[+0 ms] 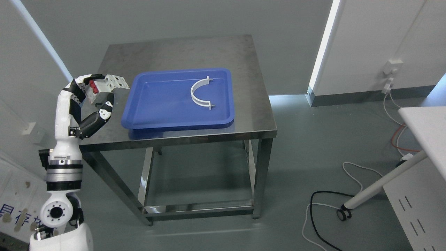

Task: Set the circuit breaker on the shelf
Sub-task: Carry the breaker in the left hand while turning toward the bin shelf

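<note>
My left hand (95,93) is raised at the left edge of the steel table (251,104). Its fingers are curled around a white circuit breaker (104,86) with a red part, held above the table's left edge, left of the blue tray (156,111). The left arm (64,153) rises from the lower left. No shelf is in view. My right arm is out of view.
A white curved clamp (199,93) lies in the blue tray. A white table with a caster leg (383,181) stands at the right. Black and white cables (324,216) lie on the floor. Walls stand behind and to the left.
</note>
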Robot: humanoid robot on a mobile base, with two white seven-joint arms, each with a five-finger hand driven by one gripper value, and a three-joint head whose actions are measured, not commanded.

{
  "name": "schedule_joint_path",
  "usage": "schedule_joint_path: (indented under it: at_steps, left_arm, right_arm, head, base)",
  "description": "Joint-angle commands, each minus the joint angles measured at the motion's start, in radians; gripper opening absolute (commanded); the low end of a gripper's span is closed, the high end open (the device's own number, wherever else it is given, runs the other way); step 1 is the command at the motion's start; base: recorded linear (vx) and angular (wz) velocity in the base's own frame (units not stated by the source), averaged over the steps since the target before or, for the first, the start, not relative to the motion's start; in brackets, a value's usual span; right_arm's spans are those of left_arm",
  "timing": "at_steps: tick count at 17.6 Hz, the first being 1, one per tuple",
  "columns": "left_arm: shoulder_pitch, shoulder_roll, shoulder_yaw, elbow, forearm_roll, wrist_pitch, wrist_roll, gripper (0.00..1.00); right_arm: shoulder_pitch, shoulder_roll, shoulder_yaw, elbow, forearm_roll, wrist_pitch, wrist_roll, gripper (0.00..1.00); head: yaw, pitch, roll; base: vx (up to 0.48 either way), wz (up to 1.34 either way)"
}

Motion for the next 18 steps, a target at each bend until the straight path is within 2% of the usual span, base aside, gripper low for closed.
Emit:
schedule_joint_path:
  at_steps: [1, 11, 14, 18]
  left_arm:
    - [0.067, 0.003, 0.051, -0.118, 0.014, -0.011, -0.007, 0.10]
    - [0.064, 0.003, 0.052, -0.126, 0.014, -0.015, -0.007, 0.10]
    - [0.049, 0.003, 0.051, -0.129, 0.018, -0.021, -0.007, 0.10]
    - [-0.063, 0.003, 0.023, -0.129, 0.020, -0.018, -0.006, 0.10]
  right_arm:
    - [0.000, -0.017, 0.020, 0.000, 0.000, 0.030, 0.002, 1.00]
    - [0.000, -0.017, 0.020, 0.000, 0.000, 0.030, 0.002, 1.00]
    - [0.000, -0.017, 0.020, 0.000, 0.000, 0.030, 0.002, 1.00]
    - [0.000, -0.017, 0.020, 0.000, 0.000, 0.030, 0.002, 1.00]
  head:
    - [0.0000, 0.000, 0.000]
    - [0.0000, 0.000, 0.000]
    - [0.0000, 0.000, 0.000]
    - [0.0000, 0.000, 0.000]
  base:
    - [-0.328, 0.07]
    - [-0.390, 0.08]
    - [-0.351, 0.75]
    - [-0.310, 1.22]
